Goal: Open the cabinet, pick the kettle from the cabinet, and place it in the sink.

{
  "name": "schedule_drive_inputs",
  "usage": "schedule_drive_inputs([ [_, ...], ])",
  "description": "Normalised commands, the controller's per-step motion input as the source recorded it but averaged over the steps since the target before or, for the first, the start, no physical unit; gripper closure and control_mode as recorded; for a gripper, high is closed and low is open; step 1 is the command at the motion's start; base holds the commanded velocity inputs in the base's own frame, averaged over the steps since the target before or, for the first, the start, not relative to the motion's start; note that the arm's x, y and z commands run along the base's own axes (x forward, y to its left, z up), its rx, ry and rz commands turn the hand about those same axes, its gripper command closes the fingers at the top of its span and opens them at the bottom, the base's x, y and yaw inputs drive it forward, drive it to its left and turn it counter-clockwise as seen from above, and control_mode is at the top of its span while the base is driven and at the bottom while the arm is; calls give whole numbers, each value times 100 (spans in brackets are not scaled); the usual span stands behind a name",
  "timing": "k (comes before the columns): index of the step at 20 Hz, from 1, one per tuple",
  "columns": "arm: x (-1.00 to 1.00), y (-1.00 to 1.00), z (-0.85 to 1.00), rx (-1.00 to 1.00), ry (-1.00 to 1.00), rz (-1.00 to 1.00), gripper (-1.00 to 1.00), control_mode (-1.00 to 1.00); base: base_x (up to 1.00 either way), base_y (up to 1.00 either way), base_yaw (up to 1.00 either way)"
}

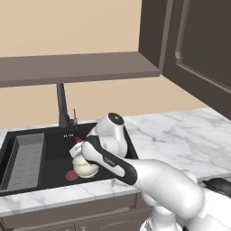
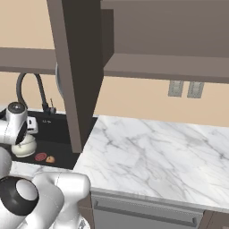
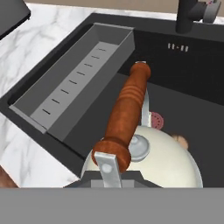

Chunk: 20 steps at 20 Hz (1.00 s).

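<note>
Sink (image 1: 27,135) is recessed in the left part of the marble desk (image 1: 180,135). Its grey ribbed drain tray (image 3: 74,92) lies along the basin's left edge; the black faucet (image 1: 62,106) stands at the back rim.

Kettle (image 1: 85,168) is inside the basin, right of the tray, near the front edge. In the base views its cream body is low over the basin floor beside the red drain (image 1: 71,175); whether it rests on the floor I cannot tell.

Claw (image 1: 80,149) is above the kettle, at its top. In the hand view the reddish handle (image 3: 127,113) runs up from the bottom edge over the cream body; fingertips are not distinguishable there. Claw is closed down narrow, on the kettle handle as far as the views show.

Cabinet (image 2: 78,67) hangs above the desk, right of the sink, with a door swung open.
</note>
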Motion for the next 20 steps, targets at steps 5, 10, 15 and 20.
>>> schedule_drive_inputs([
  [5, 26, 1, -24, 0, 0, 3, 100, -100, 0, 0, 0],
  [10, 29, 6, -28, 0, 0, 3, 100, -100, 0, 0, 0],
  [15, 31, 10, -29, 0, 0, 3, 100, -100, 0, 0, 0],
  [20, 29, 15, -31, 0, 0, 4, 100, -100, 0, 0, 0],
])
